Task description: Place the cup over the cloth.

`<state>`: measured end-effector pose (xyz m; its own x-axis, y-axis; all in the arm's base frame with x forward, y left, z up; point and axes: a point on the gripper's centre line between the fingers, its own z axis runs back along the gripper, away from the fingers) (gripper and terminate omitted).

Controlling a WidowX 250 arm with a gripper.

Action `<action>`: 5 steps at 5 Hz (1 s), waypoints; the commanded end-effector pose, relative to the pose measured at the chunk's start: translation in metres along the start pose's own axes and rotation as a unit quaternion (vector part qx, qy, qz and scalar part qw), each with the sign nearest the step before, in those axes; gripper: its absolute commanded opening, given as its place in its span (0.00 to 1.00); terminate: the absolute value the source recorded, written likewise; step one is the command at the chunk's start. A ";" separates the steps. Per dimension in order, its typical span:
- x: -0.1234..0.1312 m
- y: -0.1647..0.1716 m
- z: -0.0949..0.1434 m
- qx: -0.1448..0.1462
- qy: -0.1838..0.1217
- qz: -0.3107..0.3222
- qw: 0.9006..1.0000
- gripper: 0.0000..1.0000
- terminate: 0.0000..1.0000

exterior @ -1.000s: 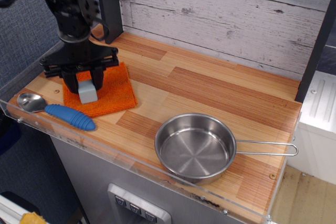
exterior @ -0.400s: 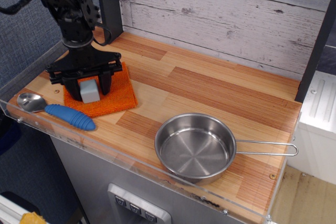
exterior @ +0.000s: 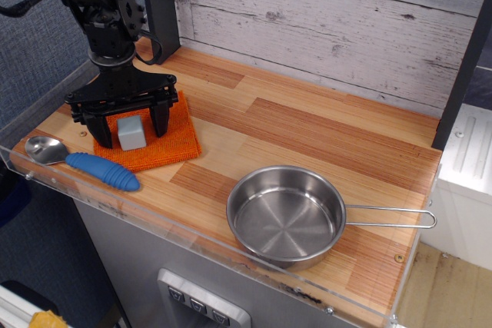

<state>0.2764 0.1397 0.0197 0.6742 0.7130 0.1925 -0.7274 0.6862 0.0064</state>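
Note:
The cup (exterior: 131, 133), a small pale grey-blue block, rests on the orange cloth (exterior: 173, 140) at the left of the wooden counter. My gripper (exterior: 127, 126) hangs over it with its black fingers spread wide, one on each side of the cup and apart from it. The gripper is open and holds nothing. The cloth lies flat; the gripper hides part of its far side.
A spoon with a blue handle (exterior: 100, 170) lies in front of the cloth near the clear front edge. A round steel pan (exterior: 285, 215) with a wire handle sits at front centre-right. A black post (exterior: 157, 5) stands behind the arm.
The fingers have opened and let go of the cup, which now stands on the cloth. The gripper has stayed at about the same height.

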 end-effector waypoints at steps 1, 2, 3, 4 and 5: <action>0.012 -0.008 0.026 -0.020 -0.028 0.006 0.999 1.00 0.00; 0.013 -0.010 0.047 -0.034 -0.032 0.009 0.999 1.00 0.00; 0.013 -0.014 0.068 -0.042 -0.044 0.016 0.998 1.00 0.00; 0.011 -0.020 0.088 -0.041 -0.066 0.018 0.997 1.00 0.00; 0.007 -0.023 0.104 -0.042 -0.082 0.039 0.995 1.00 0.00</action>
<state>0.2830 0.1169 0.1048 0.5996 0.7402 0.3044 -0.7609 0.6451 -0.0699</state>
